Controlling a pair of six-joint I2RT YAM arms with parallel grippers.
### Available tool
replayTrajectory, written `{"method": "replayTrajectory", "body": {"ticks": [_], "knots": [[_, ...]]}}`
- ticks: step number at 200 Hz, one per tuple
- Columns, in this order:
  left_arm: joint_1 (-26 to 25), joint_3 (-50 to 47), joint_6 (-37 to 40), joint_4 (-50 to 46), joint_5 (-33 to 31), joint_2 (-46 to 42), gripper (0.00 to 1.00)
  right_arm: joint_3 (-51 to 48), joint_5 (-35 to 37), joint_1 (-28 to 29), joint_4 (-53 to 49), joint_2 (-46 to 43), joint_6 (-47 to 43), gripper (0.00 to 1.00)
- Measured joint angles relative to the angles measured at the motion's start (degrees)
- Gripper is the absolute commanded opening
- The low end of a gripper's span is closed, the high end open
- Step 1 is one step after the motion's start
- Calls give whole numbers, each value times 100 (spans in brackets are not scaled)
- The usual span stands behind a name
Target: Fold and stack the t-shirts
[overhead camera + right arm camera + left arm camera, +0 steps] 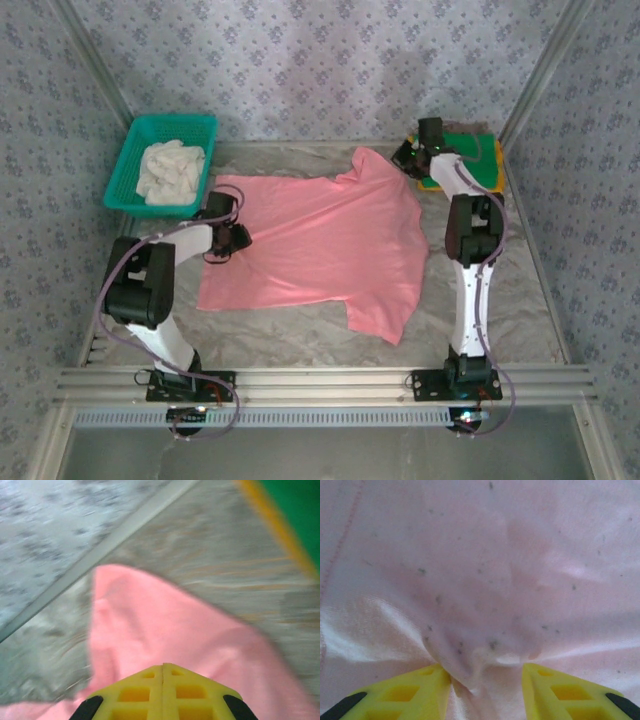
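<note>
The pink shirt (325, 250) lies spread mid-table. The left gripper (486, 690), still part open, has a bunch of its left edge between its jaws; the right gripper (163, 672), jaws pressed together, holds its far sleeve. Green shirt (478, 160) and orange shirt (497, 178) sit stacked far right, basket (130, 150) far left.

No text, label, brand, number or sign can be read in any of the views.
</note>
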Motion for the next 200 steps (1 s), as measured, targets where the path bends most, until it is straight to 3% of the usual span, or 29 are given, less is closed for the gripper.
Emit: {"method": "replayTrajectory", "body": {"ticks": [42,78,104,141,175,200], "knots": [[-44,-24,-4,-20,-2,-33,44,1401,-398,376,83,802,-11,0],[-26,-122,-44,-122,-85,-127,44,2337,-549,251,96,1923,299,0],[61,-232,-136,-125,-133,-203,45,2398,-557,142,280,2299,614,0],[146,-306,-219,-127,-219,-293,51,2476,-280,74,332,2352,916,0],[146,-308,-214,-262,-260,-417,68,2573,72,74,337,2389,1067,0],[146,-308,-144,-374,-275,-662,73,2778,317,37,319,2439,1106,0]]}}
